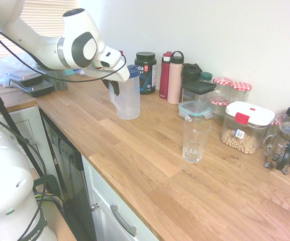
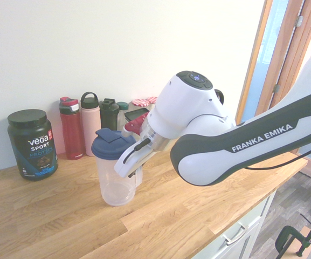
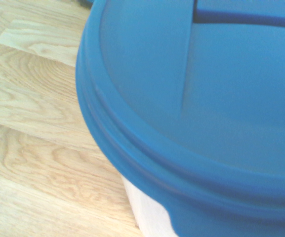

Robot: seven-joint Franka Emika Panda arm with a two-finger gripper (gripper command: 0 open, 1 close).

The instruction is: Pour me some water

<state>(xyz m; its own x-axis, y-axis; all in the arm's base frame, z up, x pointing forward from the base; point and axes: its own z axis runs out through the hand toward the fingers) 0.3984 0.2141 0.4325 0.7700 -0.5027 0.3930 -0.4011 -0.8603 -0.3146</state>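
On the counter (image 1: 150, 165), gripper (image 1: 115, 89) grips the shaker bottle (image 1: 127, 100)

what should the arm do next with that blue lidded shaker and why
Probably let go of the shaker where it stands on the counter and back away. The gripper appears shut on its side, the shaker stands upright on the wood, and the glass waits apart from it.

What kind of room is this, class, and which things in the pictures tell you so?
Most likely a home kitchen. A long wooden countertop runs over white drawers with handles. Along the wall stand storage jars with red checked lids and a French press, and a drinking glass stands near them.
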